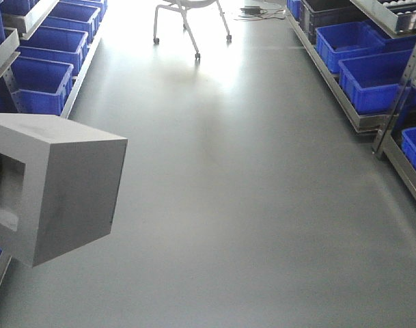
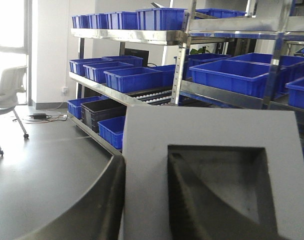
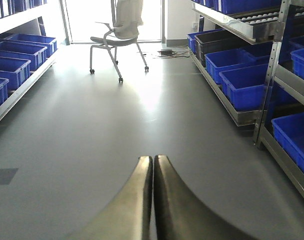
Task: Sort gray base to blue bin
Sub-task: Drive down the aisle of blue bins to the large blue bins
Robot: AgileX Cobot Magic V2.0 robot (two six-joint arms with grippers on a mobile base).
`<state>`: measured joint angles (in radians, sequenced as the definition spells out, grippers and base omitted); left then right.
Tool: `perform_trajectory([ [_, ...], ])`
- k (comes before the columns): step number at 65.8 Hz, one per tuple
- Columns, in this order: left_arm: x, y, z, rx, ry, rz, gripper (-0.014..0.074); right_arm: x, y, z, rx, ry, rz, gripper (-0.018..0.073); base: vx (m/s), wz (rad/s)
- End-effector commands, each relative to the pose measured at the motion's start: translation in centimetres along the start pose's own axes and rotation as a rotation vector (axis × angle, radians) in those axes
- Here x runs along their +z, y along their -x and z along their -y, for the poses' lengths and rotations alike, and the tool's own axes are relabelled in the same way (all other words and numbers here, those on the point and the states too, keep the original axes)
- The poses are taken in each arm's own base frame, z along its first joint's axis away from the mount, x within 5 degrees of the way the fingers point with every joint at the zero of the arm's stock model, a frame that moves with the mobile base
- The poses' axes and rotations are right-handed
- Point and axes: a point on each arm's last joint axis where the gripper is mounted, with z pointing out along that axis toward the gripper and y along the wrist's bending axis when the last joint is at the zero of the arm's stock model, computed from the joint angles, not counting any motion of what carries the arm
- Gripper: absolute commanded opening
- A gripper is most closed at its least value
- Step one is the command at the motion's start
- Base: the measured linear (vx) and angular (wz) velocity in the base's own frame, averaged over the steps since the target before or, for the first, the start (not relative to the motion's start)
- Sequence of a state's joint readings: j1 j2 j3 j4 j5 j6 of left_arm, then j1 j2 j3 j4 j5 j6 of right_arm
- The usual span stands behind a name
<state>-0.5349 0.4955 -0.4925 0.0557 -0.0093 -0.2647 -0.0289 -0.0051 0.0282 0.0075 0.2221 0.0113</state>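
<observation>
The gray base point(image 1: 64, 191) is a light gray block held in the air at the left of the front view, its recessed window facing left. In the left wrist view it point(image 2: 147, 165) fills the lower right. My left gripper point(image 2: 148, 200) is shut on the gray base: one finger point(image 2: 99, 205) presses its outer face, the other point(image 2: 191, 200) sits inside the window. My right gripper point(image 3: 152, 165) is shut and empty above the floor. Blue bins point(image 1: 371, 78) line the shelves on both sides; one blue bin point(image 2: 234, 75) stands on the shelf beyond the base.
Metal racks with several blue bins point(image 1: 40, 85) run along both sides of the grey floor aisle point(image 1: 248, 191). A white wheeled chair point(image 3: 117, 35) stands at the far end. A black bin point(image 2: 104, 112) and cables point(image 2: 42, 116) lie low by the rack.
</observation>
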Motion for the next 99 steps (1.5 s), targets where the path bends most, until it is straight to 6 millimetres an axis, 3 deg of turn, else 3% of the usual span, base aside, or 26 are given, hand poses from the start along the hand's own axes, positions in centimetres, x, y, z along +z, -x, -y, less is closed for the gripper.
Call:
perform_trajectory([
  [1, -0.14, 1.98, 0.5, -0.015, -0.038, 0.136, -0.0007, 0.12, 0.52, 0.02, -0.018, -0.004, 0.053, -0.0005, 0.41, 0.06],
  [99, -0.14, 1.98, 0.5, -0.015, -0.038, 0.136, -0.0007, 0.12, 0.52, 0.02, -0.018, -0.004, 0.053, -0.0005, 0.34, 0.05],
])
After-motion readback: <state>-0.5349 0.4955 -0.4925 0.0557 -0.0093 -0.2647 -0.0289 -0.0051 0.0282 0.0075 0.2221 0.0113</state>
